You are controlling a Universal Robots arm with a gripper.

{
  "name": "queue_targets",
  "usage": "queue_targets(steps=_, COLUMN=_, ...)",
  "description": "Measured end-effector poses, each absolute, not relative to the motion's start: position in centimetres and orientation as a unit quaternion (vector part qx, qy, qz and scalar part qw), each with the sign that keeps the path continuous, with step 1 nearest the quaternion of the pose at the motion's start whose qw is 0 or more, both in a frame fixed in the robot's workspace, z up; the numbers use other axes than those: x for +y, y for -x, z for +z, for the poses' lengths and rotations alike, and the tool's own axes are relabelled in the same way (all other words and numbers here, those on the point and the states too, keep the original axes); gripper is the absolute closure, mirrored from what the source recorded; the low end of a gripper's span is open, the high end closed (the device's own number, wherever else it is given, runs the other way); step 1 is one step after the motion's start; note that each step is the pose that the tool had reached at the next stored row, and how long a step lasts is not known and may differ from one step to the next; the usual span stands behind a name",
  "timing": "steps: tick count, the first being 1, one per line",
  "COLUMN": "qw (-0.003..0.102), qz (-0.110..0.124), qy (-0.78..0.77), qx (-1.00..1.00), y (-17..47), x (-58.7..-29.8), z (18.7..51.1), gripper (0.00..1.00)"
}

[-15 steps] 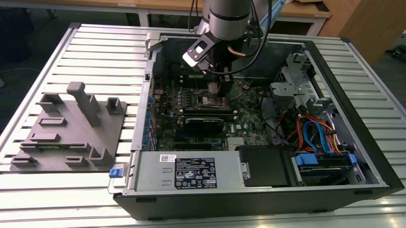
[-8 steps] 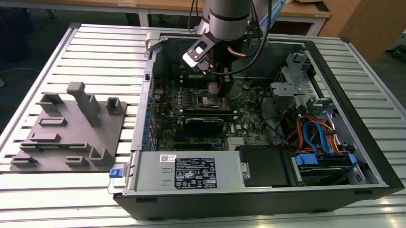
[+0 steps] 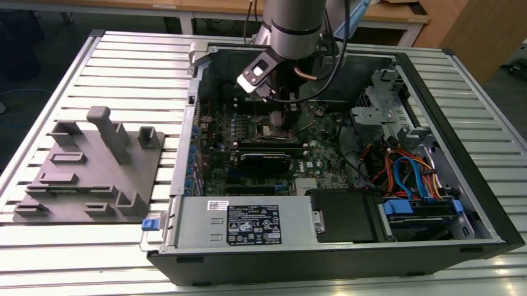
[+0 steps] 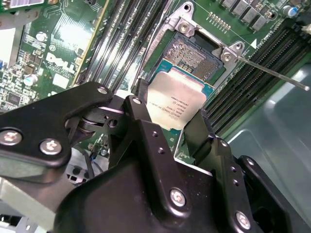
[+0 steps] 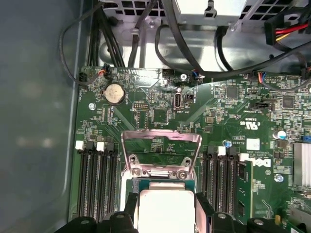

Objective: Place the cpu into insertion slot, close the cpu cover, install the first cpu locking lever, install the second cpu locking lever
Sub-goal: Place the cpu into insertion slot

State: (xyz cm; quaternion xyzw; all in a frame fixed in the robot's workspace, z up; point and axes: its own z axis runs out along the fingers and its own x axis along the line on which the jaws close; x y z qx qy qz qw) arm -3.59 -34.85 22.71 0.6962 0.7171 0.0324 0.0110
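Observation:
My gripper point(image 4: 171, 115) is shut on the cpu point(image 4: 177, 103), a pale silver square chip pinched between the two black fingers point(image 4: 141, 109). The chip hangs just over the near part of the insertion slot point(image 4: 193, 52), whose dark pin field still shows beyond it. In the first wrist view the cpu point(image 5: 165, 208) sits between the gripper point(image 5: 166, 213) fingers, and the cpu cover point(image 5: 161, 140) stands swung up and open behind the socket. A thin metal locking lever point(image 4: 272, 73) sticks out free beside the slot. The arm's gripper point(image 3: 278, 105) reaches down into the open case.
Long black memory slots point(image 5: 96, 179) flank the socket on both sides. Black cables point(image 5: 194, 63) cross above the board. The open computer case point(image 3: 346, 246) lies on a slatted table, with a grey fixture block point(image 3: 91, 169) at the exterior view's left.

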Motion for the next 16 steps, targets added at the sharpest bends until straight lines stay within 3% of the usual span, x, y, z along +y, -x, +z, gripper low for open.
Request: queue_targets(steps=16, qw=0.011, qz=0.032, qy=-0.698, qx=0.715, y=4.4, x=-34.5, z=20.8, gripper=0.46)
